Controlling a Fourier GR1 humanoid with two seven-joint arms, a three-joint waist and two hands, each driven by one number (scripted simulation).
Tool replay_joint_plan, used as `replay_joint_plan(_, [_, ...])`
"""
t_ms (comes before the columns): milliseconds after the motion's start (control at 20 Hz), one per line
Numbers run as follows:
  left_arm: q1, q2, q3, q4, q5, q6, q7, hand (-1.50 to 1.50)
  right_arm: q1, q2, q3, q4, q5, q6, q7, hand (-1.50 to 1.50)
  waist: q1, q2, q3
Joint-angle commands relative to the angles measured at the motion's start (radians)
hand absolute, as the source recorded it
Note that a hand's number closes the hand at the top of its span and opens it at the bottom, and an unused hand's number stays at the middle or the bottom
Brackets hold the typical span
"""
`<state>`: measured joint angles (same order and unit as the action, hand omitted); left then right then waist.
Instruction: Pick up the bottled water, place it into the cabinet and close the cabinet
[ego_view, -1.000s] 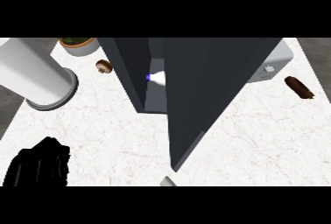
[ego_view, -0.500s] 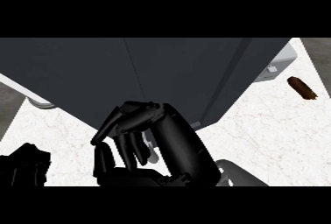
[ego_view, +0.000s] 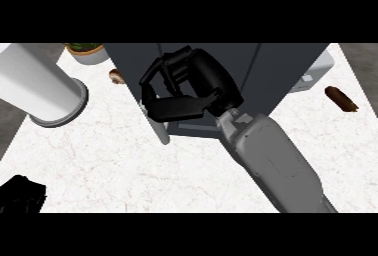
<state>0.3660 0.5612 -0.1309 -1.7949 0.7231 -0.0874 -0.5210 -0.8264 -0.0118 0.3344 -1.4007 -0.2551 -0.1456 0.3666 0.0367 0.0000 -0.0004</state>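
Your right hand (ego_view: 184, 90) has risen from low in the view half a second ago to the front of the dark cabinet (ego_view: 284, 70), fingers curled and holding nothing, against the door's face. A second ago the bottled water showed inside the cabinet; it is now hidden, presumably within, so you are likely mid-close. Left of the cabinet stands a white cylinder (ego_view: 40, 87); right of it lies a brown object (ego_view: 342, 99). Your left hand (ego_view: 21, 196) rests well below, fingers indistinct.

White marble counter (ego_view: 111, 165) with thin grey veins, dark grey floor (ego_view: 11, 130) past its left edge, even soft light, small potted plant (ego_view: 87, 51) at the far edge
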Motion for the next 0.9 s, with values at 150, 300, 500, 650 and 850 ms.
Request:
replay_joint_plan(150, [0.003,0.007,0.035,0.02,0.011,-0.052,0.0,1.5,-0.119,-0.057,-0.156,0.311,-0.046,0.143,-0.126,1.5,0.002,0.012,0.0])
replay_joint_plan(300, [0.01,0.012,0.036,0.008,0.005,-0.056,-0.002,1.5,-0.081,-0.112,-0.162,0.327,-0.05,0.198,-0.181,1.5,0.004,0.016,0.0])
replay_joint_plan(500, [-0.033,-0.009,0.033,0.031,-0.008,-0.04,-0.006,1.5,-0.113,-0.107,-0.171,0.372,-0.049,0.201,-0.206,1.5,0.0,0.02,-0.001])
replay_joint_plan(650, [-0.03,-0.001,0.026,0.012,-0.012,-0.032,0.017,1.5,-0.109,-0.103,-0.165,0.408,-0.039,0.207,-0.241,1.5,0.008,0.022,-0.001])
replay_joint_plan(850, [-0.065,0.004,0.027,-0.026,0.0,-0.005,0.057,1.5,-0.113,-0.114,-0.177,0.433,-0.058,0.246,-0.263,1.5,0.002,0.023,0.001])
